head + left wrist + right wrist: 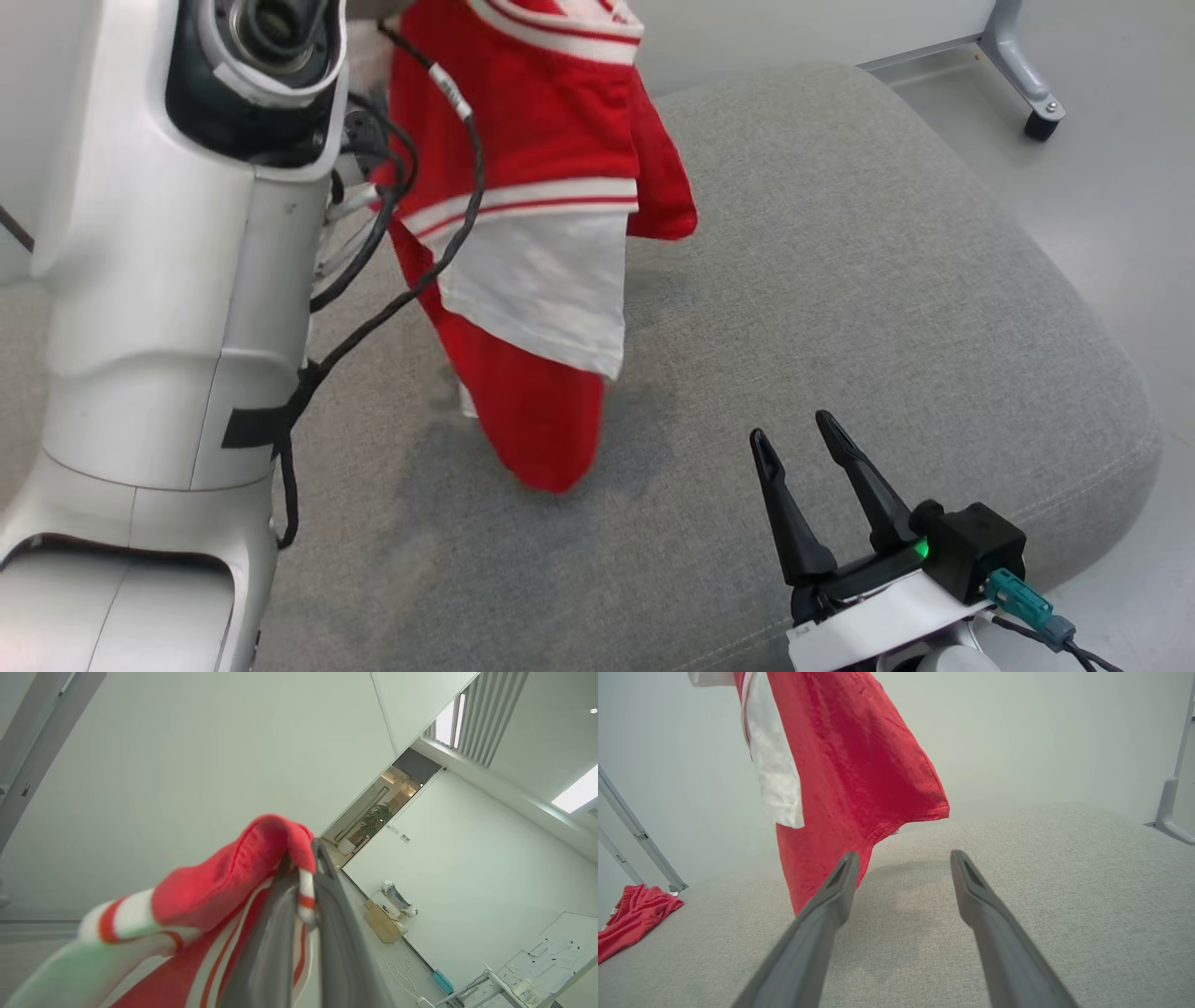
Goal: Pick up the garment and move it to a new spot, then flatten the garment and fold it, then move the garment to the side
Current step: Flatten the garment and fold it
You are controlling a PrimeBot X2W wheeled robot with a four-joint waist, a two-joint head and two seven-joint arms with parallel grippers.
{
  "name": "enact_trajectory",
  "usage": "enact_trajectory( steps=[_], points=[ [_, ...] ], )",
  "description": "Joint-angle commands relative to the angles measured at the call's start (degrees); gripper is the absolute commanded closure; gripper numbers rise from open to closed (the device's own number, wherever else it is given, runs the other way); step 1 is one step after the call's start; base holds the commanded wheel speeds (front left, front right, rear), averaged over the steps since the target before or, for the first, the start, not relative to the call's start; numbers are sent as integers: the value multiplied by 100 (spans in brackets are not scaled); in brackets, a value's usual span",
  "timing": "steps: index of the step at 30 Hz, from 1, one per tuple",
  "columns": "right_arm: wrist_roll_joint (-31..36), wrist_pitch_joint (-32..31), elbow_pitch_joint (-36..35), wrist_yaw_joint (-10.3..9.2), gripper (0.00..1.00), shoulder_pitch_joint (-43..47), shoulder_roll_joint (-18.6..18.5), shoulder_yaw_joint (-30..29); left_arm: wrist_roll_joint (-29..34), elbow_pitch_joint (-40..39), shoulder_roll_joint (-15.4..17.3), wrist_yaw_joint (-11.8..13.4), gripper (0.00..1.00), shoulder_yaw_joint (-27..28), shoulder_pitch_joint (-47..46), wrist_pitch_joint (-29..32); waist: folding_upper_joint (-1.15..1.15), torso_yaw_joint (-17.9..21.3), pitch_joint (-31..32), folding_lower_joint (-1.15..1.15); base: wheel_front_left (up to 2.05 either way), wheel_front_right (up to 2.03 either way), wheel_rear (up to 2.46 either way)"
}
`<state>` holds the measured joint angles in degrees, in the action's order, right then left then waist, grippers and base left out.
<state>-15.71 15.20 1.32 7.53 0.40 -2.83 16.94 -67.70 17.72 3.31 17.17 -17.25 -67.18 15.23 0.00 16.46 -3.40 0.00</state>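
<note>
Currently my left gripper (pixel 302 858) is pinching tight on a fold of the red-and-white garment (pixel 541 168), which is hanging over the grey cushion (pixel 887 280) (whether its lowest tip is touching, I cannot tell). Further right, my right gripper (pixel 792 427) is hovering spread wide, holding nothing, near the cushion's front edge.

grey cushion (pixel 840 280) — a crumpled red cloth (pixel 635 914) beside a metal leg (pixel 642 836).
</note>
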Motion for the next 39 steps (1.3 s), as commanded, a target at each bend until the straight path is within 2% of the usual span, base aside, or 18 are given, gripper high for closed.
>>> enact_trajectory(
  steps=[1, 3, 9, 11, 16, 21, 22, 23, 28, 31, 39],
  points=[
    [-45, -2, -27, -8, 0, -21, -12, -7, 0, 315, 162, 65, 100, 53, 357, -19, 0, -12, 6, 0, 0, 0, 0],
    [-69, -2, -47, -8, 0, -41, -11, 10, 61, 652, 362, 68, 100, 65, 653, -25, 0, -38, -17, 0, 0, 0, 0],
    [-108, -2, -71, -8, 0, -110, -12, 81, 285, 1697, 1146, -197, 100, 151, 1485, -282, 0, -77, -179, 0, 0, 0, 0],
    [-105, -2, -75, -8, 0, -129, -12, 91, 271, 1850, 1249, -260, 100, 213, 1548, -348, 0, -79, -216, 0, 0, 0, 0],
    [-68, -2, -90, -8, 0, -205, -12, 153, 421, 2565, 1745, -625, 100, 449, 1607, -910, 0, -84, -394, 0, 0, 0, 0],
    [-16, -2, -34, -8, 0, -248, -10, 209, 551, 3091, 1969, -1027, 100, 478, 1450, -1301, 0, -159, -519, 0, 0, 0, 0],
    [-25, -2, -11, -8, 0, -265, -10, 232, 565, 3175, 1975, -1129, 63, 468, 1431, -1367, 0, -182, -528, 0, 0, 0, 0],
    [-63, -2, 30, -8, 0, -275, -11, 265, 591, 3260, 1975, -1213, 0, 444, 1416, -1426, 0, -207, -532, 0, 0, 0, 0],
    [-499, -2, 333, -8, 0, -321, -13, 459, 800, 3456, 1967, -1750, 0, 256, 1475, -1895, 0, -400, -475, 0, 0, 0, 0],
    [-619, -3, 525, -7, 0, -368, -7, 595, 1140, 3439, 2048, -2035, 0, -21, 1686, -2307, 0, -588, -413, 0, 0, 0, 0],
    [-1095, -2, 977, -7, 0, -393, -13, 514, 1598, 2994, 2175, -2316, 0, -258, 2550, -2966, 0, -1128, -212, 0, 0, 0, 0]
  ],
)
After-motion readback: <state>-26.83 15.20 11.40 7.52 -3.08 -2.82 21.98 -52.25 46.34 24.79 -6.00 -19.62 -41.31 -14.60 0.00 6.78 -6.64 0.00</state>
